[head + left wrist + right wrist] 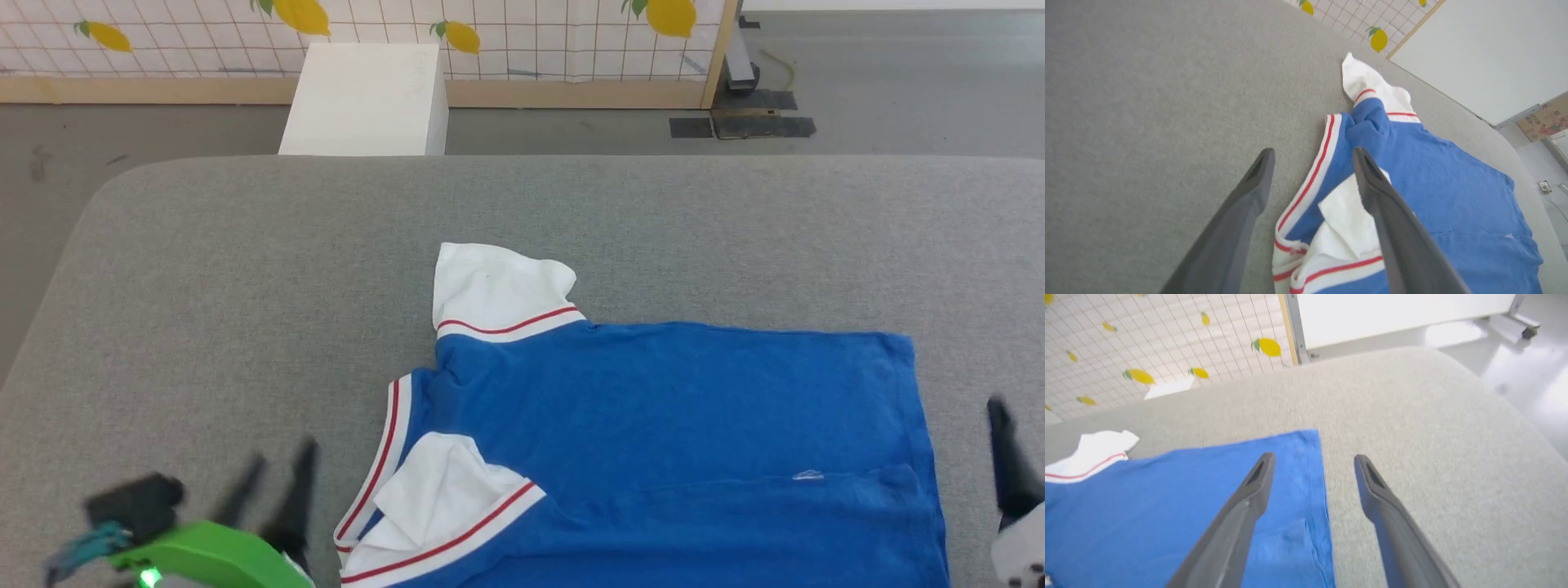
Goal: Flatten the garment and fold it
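The garment (669, 425) is a royal-blue T-shirt lying spread on the grey padded table (245, 286), neckband to the left and hem to the right. One white sleeve (498, 286) points away from me. The other sleeve (441, 498) is folded over onto the blue body near the front edge. My left gripper (1312, 157) is open well above the table, to the left of the striped neckband (1310, 183), with nothing between its fingers. My right gripper (1314, 460) is open over the hem's edge (1318, 490), holding nothing. In the head view its dark finger (1002, 449) stands just right of the hem.
A white box (367, 98) stands on the floor beyond the table's far edge. Behind it runs a lemon-patterned screen (522, 33) with a wooden frame. Bare grey table surface lies left of and beyond the shirt.
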